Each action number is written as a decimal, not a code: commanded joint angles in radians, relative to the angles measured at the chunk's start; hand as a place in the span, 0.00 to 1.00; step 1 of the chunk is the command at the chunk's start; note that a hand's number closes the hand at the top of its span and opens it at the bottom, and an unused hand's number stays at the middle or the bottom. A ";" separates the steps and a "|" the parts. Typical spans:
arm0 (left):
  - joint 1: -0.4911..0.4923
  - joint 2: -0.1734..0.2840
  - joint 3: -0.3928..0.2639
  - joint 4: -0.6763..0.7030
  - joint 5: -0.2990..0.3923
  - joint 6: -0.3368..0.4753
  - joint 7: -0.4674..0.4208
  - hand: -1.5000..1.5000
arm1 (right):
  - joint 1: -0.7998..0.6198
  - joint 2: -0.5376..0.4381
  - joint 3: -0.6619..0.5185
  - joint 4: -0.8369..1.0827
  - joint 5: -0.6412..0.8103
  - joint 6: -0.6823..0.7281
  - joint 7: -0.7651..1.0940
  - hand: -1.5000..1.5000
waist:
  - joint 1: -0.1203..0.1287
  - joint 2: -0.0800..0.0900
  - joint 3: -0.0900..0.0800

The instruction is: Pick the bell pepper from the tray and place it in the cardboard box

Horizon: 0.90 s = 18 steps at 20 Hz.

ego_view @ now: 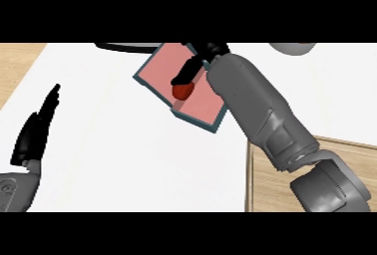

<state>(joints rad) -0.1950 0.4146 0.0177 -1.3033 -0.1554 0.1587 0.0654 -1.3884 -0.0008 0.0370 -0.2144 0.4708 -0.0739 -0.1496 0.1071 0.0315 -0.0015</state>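
A pink tray (165,67) with a teal rim lies at the back middle of the white counter. On it sits the dark red bell pepper (183,91). My right hand (197,64) comes in from the right and is directly over the pepper, touching its top. The grey forearm hides most of that hand, so its grip does not show. A tan wooden surface shows at the lower right, partly under my right arm. My left hand (37,130) rests open at the left edge, fingers up, away from the tray.
A dark rounded object (125,46) peeks in at the top edge left of the tray, and a grey one (294,48) at the top right. A wooden surface (15,64) borders the white counter (132,159) at the upper left.
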 commanded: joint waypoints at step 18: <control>0.030 0.017 0.052 -0.015 0.017 -0.021 -0.006 0.50 | 0.015 -0.155 -0.280 0.005 -0.300 0.036 -0.259 0.00 | -0.042 -0.007 0.002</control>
<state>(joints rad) -0.1737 0.4216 0.0546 -1.3035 -0.1498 0.1492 0.0639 -1.3763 -0.0932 -0.1942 -0.2261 0.2124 -0.0973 -0.3895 0.0682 0.0257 0.0000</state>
